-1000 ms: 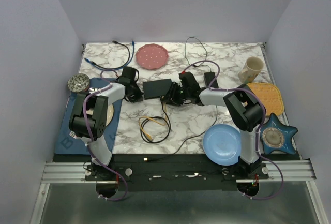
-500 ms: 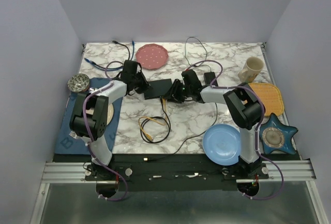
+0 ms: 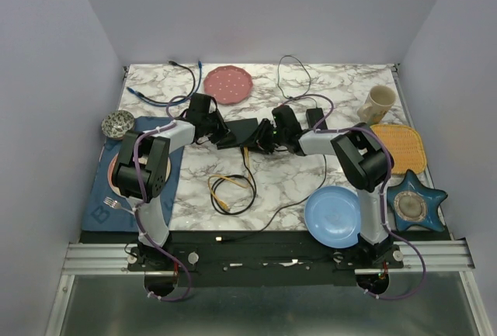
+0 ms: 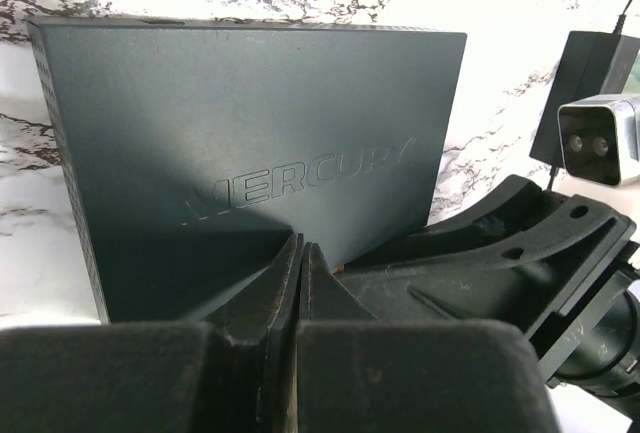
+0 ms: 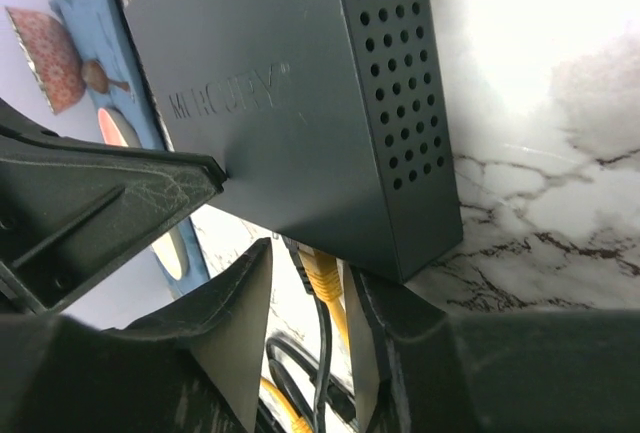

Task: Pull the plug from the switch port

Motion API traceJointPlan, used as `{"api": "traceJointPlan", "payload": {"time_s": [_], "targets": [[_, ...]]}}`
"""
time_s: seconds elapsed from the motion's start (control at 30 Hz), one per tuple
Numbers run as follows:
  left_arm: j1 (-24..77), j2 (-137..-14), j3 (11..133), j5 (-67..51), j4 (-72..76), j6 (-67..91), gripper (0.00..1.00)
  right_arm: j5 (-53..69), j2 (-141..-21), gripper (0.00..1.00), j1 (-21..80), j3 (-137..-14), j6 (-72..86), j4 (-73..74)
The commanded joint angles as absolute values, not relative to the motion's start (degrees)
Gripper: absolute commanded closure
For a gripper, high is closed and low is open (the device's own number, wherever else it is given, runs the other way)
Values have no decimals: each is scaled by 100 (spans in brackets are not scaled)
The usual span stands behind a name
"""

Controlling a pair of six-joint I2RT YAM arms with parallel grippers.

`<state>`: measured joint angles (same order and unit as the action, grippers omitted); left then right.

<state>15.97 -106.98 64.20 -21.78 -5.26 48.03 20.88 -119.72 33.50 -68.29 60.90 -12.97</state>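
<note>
So, switch (image 4: 250, 153) pinned flat by shut left gripper (image 4: 300, 253). Yellow plug (image 5: 322, 278) straddled by right gripper (image 5: 310, 303), jaws parted, grip unclear.

In the top view, the switch (image 3: 236, 132) sits mid-frame on the surface (image 3: 342, 88), my left gripper (image 3: 220, 136) at its left edge, my right gripper (image 3: 254, 143) at its lower right, the plate (image 3: 227, 84) above.
</note>
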Motion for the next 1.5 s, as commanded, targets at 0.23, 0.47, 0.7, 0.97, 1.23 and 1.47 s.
{"api": "traceJointPlan", "payload": {"time_s": [0.23, 0.47, 0.7, 0.97, 1.23, 1.47], "targets": [[1573, -10819, 6407, -2276, -747, 4649, 98, 2057, -12120, 61, 3278, -6293, 6794, -2302], [1573, -10837, 6390, -2285, -738, 4658, 98, 2048, -12129, 67, 3234, -6144, 6908, -2478], [1573, -10828, 6293, -2303, -651, 4693, 98, 2101, -12217, 71, 3234, -6144, 6943, -2540], [1573, -10767, 6126, -2329, -563, 4737, 98, 2092, -12208, 89, 3226, -6021, 7102, -2839], [1582, -10407, 5828, -2566, -369, 4904, 98, 2223, -12085, 99, 3226, -5854, 6751, -2805], [1696, -10230, 5256, -2830, 95, 5185, 98, 2215, -11874, 99, 3226, -5836, 6214, -2347]]}}
